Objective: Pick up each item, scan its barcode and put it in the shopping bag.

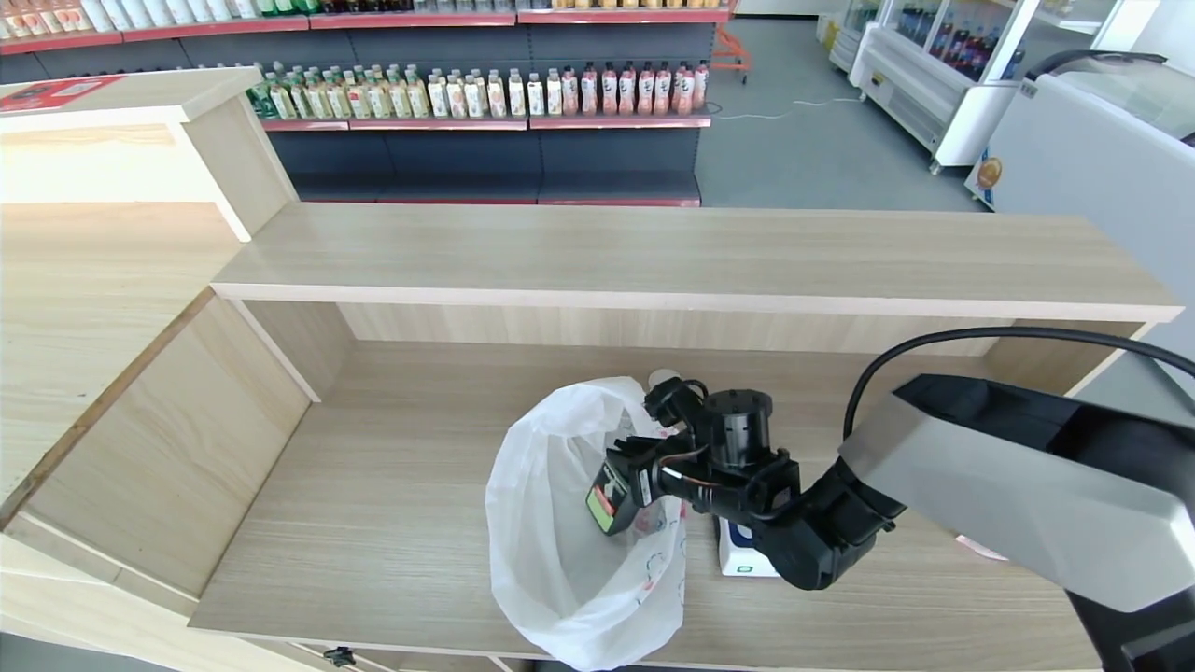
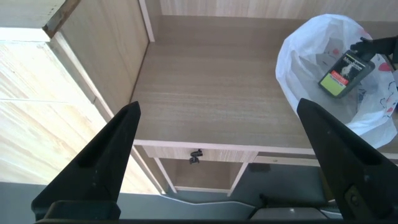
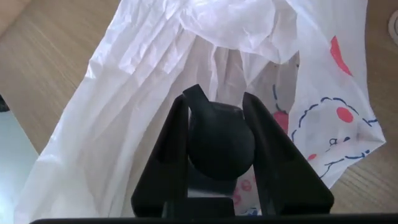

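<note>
Surface [image 1: 373,523], near edge: left end effector [image 2: 219,107] spread wide, empty. Shopping bag [image 1: 551,560]: thin, floppy, mouth up. Dark labelled container [image 1: 609,495]: clamped by right end effector [image 1: 624,485] within bag mouth; probably rigid, smooth, so grip across body. White box [image 1: 733,551] beside bag.

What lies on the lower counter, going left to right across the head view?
Shopping bag → white box → pink slip. The held item overlaps the bag, so it is left out.
</note>
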Robot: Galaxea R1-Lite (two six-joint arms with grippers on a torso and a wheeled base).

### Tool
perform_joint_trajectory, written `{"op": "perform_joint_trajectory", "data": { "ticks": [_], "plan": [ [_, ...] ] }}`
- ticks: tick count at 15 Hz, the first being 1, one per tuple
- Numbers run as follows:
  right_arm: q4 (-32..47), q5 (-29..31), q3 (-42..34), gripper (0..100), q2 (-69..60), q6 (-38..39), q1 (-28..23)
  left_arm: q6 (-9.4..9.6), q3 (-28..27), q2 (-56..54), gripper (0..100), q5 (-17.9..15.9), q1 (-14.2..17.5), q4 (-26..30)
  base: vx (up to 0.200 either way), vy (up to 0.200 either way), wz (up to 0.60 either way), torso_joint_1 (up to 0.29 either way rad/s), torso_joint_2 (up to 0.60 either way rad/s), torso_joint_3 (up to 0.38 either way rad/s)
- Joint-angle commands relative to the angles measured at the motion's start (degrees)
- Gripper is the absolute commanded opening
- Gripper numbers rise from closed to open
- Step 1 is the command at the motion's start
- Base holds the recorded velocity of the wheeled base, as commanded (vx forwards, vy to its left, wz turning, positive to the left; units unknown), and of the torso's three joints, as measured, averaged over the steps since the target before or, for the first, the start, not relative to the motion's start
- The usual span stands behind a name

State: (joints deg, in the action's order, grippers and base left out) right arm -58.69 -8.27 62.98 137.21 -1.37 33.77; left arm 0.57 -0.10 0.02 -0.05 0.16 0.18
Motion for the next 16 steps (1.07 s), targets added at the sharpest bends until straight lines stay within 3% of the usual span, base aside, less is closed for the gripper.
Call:
{"op": "perform_joint_trajectory", "data": {
  "ticks": [1,7,8,16],
  "plan": [
    [0.68,0.53,1.36,0,1.84,-1.01,0.33,-0.05,0.01,-0.02,100,0.05,0.02,-0.01,0.0,0.0,0.0,0.0,0.0,0.0],
    [-2.13,-2.55,1.45,0,2.37,-4.44,0.69,-0.05,0.01,-0.02,100,0.05,0.02,-0.01,0.0,0.0,0.0,0.0,0.0,0.0],
    [-2.13,-2.55,1.54,100,2.37,-4.26,0.95,-0.05,0.01,-0.02,100,0.05,0.02,-0.01,0.0,0.0,0.0,0.0,0.0,0.0],
    [-2.84,-2.55,1.01,100,-4.58,11.47,2.71,-0.13,0.01,-0.02,100,-0.04,0.02,-0.01,0.0,0.0,0.0,0.0,0.0,0.0]
  ]
}}
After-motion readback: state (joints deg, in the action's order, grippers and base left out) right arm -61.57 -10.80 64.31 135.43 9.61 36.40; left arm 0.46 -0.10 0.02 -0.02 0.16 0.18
